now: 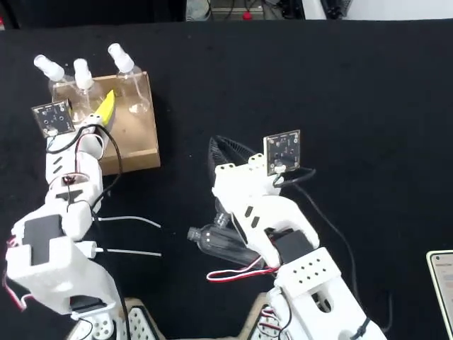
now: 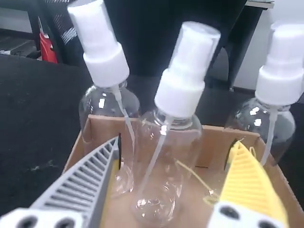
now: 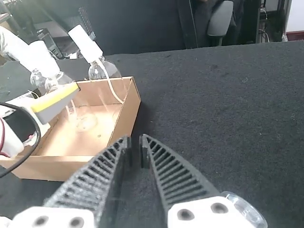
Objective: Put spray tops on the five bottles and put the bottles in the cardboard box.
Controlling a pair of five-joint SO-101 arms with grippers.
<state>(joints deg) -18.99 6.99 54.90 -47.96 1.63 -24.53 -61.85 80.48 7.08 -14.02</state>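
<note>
1. Cardboard box [image 1: 132,164] sits at the far left of the tabletop [image 1: 354,85]. Three capped bottles stand upright in it, grouped at the far end, which leaves bare floor nearer the arms for more.
2. Left pincer [image 2: 176,142] hangs over the box, released. Its grey and yellow fingers straddle the middle bottle [image 2: 166,156] with a gap on each side, so the bottle stands on its own. I read this as a drop-off just finished, not a grip.
3. The other two capped bottles [image 2: 107,104] [image 2: 263,123] flank the middle one, close beside it. Any retreat of the left pincer can go straight back, away from the bottles.
4. Right pincer [image 3: 135,140] is clenched on nothing, fingers almost meeting, parked over bare tabletop near the box's side.
5. An uncapped bottle [image 1: 219,242] lies on its side beside the right arm's base, open neck towards the left arm. Likely next in line, and it needs a top first.
6. Two thin white lines [image 1: 134,221] lie beside the left arm. They could be dip tubes of loose spray tops, but I can't tell from here
</note>
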